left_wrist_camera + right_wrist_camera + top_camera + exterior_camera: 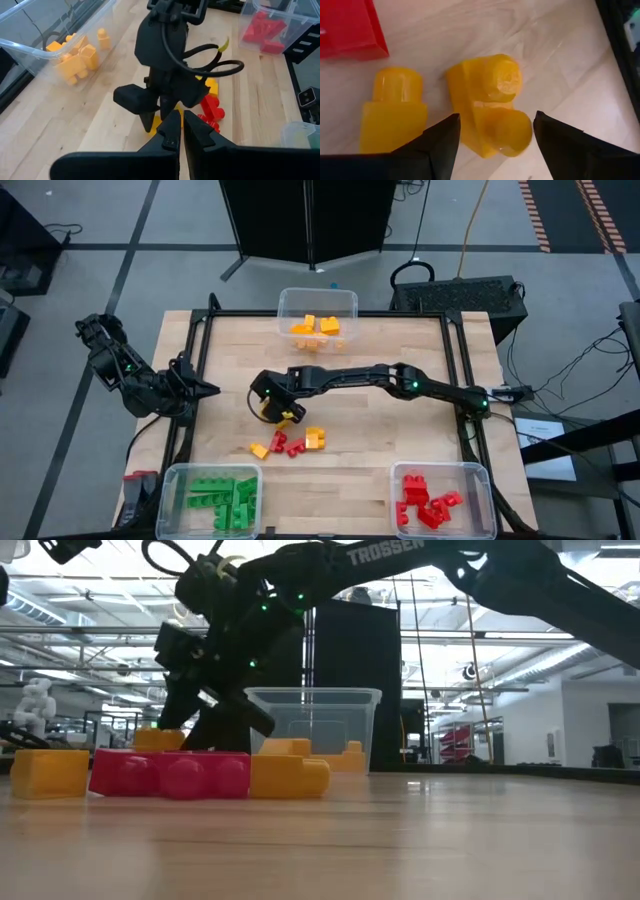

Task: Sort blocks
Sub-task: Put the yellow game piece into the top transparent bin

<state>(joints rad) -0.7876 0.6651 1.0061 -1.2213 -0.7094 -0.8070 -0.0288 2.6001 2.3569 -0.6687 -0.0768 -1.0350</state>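
Note:
My right gripper [278, 410] points down at the middle of the table, open. In the right wrist view its fingers [496, 117] stand on either side of a two-stud yellow block [490, 102] lying on the wood; no touch shows. A second yellow block [392, 112] and a red block [347, 25] lie beside it. More loose blocks, red [288, 445] and yellow [315, 438], lie just nearer the near edge. My left gripper [205, 388] waits, shut, at the table's left edge [181, 122].
Three clear bins stand on the table: one with yellow blocks [318, 315] at the far edge, one with green blocks [212, 498] at the near left corner, one with red blocks [440, 500] at the near right. Bare wood [400, 430] lies under the right arm.

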